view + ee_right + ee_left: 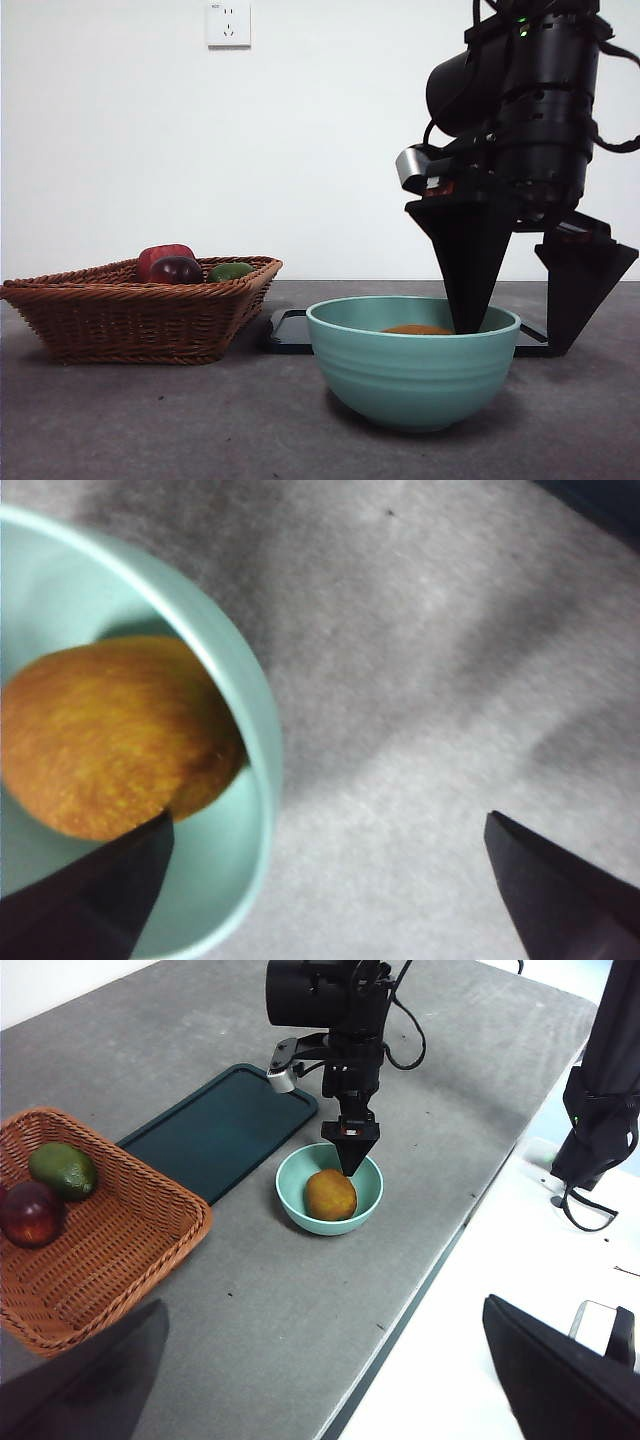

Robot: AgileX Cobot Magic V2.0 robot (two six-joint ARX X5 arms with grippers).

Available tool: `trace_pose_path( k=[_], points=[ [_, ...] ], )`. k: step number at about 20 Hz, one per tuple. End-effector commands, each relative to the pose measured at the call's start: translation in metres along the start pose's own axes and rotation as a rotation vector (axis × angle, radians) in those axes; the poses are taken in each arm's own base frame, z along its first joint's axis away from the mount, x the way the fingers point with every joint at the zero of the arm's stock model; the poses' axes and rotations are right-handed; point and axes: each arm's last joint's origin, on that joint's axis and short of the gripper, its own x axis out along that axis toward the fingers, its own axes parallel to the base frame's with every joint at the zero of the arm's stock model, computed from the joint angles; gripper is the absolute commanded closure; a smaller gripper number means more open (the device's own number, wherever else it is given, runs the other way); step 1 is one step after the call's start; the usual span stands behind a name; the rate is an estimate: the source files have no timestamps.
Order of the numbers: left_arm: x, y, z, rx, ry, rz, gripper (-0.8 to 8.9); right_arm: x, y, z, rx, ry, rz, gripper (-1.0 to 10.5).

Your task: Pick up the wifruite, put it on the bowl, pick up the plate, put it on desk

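On my grey desk (150, 420): one bowl (412, 365) holding one wifruite (331, 1194), my right claw (520, 320) spread astride its rim; left claw (320, 1380) spread too.

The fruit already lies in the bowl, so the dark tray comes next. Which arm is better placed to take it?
Probably the right. The right gripper hangs open over the bowl holding the wifruite, and the dark tray lies just behind it. The left gripper waits toward the front, open, near the table's edge.
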Motion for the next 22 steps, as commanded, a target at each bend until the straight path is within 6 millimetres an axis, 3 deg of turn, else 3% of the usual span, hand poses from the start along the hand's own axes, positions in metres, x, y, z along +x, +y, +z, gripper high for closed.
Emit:
trace_pose_path(
  k=[1, 5, 8, 13, 19, 22],
  points=[
    [-0.002, 0.000, 0.002, 0.005, -0.016, -0.005, 3.13, 0.007, 0.002, 0.007, 0.021, 0.009, -0.004, 4.7],
    [-0.002, 0.000, 0.002, 0.005, -0.016, -0.005, 3.13, 0.015, 0.001, 0.010, 0.033, 0.019, -0.004, 5.7],
    [-0.002, 0.000, 0.002, 0.005, -0.016, -0.005, 3.13, 0.016, 0.003, 0.013, 0.038, -0.011, -0.001, 7.4],
    [-0.002, 0.000, 0.002, 0.005, -0.016, -0.005, 3.13, 0.016, 0.007, 0.016, 0.043, -0.038, 0.008, 9.2],
    [-0.002, 0.000, 0.002, 0.005, -0.016, -0.005, 3.13, 0.013, 0.008, 0.019, 0.081, -0.048, -0.003, 9.4],
    [-0.002, 0.000, 0.002, 0.005, -0.016, -0.005, 3.13, -0.005, 0.010, 0.028, 0.087, -0.092, -0.043, 9.4]
  ],
)
